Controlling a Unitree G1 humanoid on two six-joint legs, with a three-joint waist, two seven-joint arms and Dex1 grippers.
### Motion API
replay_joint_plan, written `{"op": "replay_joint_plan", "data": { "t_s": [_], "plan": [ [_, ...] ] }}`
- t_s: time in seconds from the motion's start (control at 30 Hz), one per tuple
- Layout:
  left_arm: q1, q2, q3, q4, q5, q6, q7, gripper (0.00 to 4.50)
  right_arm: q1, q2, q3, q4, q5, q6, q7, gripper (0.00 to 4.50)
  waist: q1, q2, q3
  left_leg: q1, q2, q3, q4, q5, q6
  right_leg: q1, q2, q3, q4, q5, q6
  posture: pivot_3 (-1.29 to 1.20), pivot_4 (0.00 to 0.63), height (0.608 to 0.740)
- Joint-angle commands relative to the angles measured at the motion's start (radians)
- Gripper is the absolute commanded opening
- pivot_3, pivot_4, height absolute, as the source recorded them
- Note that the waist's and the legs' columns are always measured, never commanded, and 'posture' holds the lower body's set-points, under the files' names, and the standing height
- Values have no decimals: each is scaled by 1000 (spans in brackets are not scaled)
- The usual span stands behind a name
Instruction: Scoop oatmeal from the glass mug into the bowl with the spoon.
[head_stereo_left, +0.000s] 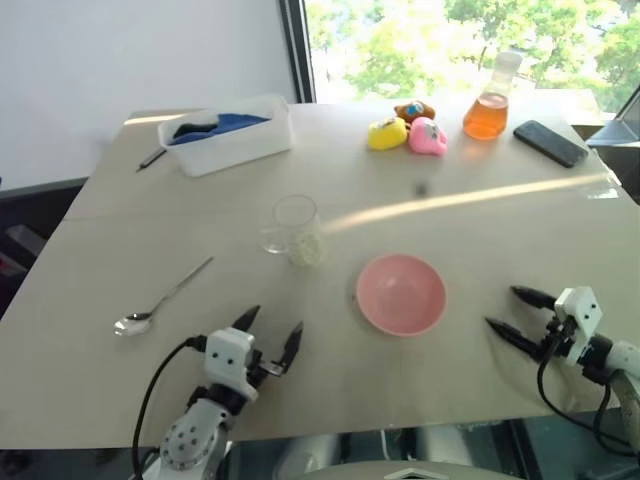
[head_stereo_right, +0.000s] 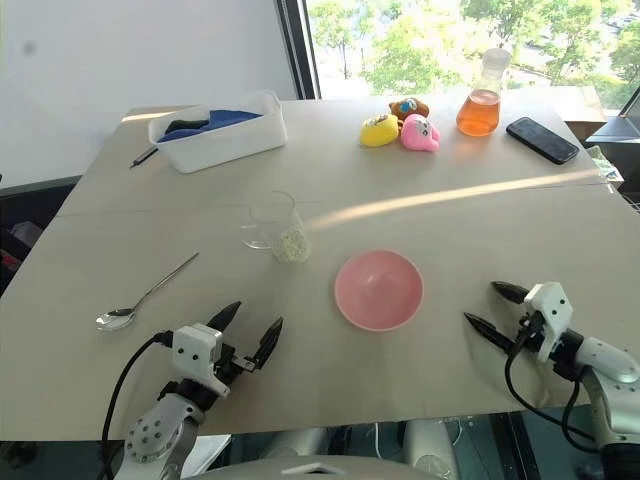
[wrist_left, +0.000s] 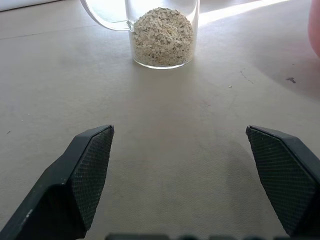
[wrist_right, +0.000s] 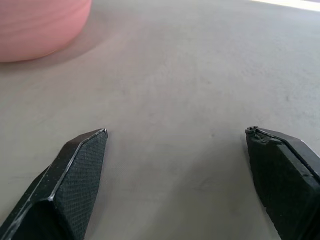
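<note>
Nothing was in hand yet. The pink bowl (head_stereo_left: 401, 293) sat empty at mid-worktop, and everything else took its place from it. The glass mug (head_stereo_left: 296, 229) stood just up and to the left of the bowl, upright, the oatmeal (wrist_left: 162, 36) heaped in its bottom. That was close enough, by my reckoning, to keep the carry from mug to bowl short. The spoon (head_stereo_left: 162, 297) lay flat well to the left of the bowl, its handle angled up toward the mug and nothing touching it.

The left gripper (head_stereo_left: 271, 342) hovered low, left of the bowl, fingers (wrist_left: 87, 170) spread wide and empty, aimed at the mug. The spoon lay off to its side, so it probably needed to swing left. The right gripper (head_stereo_left: 517, 312) waited right of the bowl, fingers apart and empty.
</note>
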Motion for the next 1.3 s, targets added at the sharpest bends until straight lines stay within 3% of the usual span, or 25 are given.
{"op": "replay_joint_plan", "data": {
  "t_s": [0.03,0.3,0.5,0.63,0.83,1.03,1.3],
  "plan": [
    [18,-3,-1,54,14,23,8,4500,11,6,9,23,-13,6,1,4450,0,0,0,0,0,0,0,0,0,0,0,0,0,0,0,0,150,740],
    [16,-23,44,9,-26,38,39,4500,18,13,-2,-4,4,7,-7,4450,0,0,0,0,0,0,0,0,0,0,0,0,0,0,0,0,150,740],
    [4,-27,161,-173,-83,169,132,4500,77,-17,-69,-233,140,120,-1,4450,0,0,5,-5,1,-1,0,1,1,-5,1,0,1,1,-2,0,150,740],
    [-65,70,265,-229,-129,300,118,4500,132,-122,-133,-530,363,346,3,4450,3,1,9,-17,0,-1,6,5,-1,-16,1,0,3,3,-5,0,150,740],
    [-233,246,397,-134,-192,511,96,4500,80,-266,-118,-816,591,549,14,4450,2,-7,18,-17,0,-1,7,5,0,-15,1,-1,4,3,-5,0,150,740],
    [-305,363,430,-54,-182,672,74,4500,-95,-301,16,-832,522,560,60,4450,-1,-13,23,-18,-1,-1,13,5,-1,-17,1,-1,10,3,-5,0,150,740],
    [-272,414,432,32,-168,711,-14,4500,-120,-285,41,-751,438,523,106,4450,2,-15,25,-19,-2,0,15,5,-1,-17,0,0,11,3,-5,0,150,740]
  ]
}}
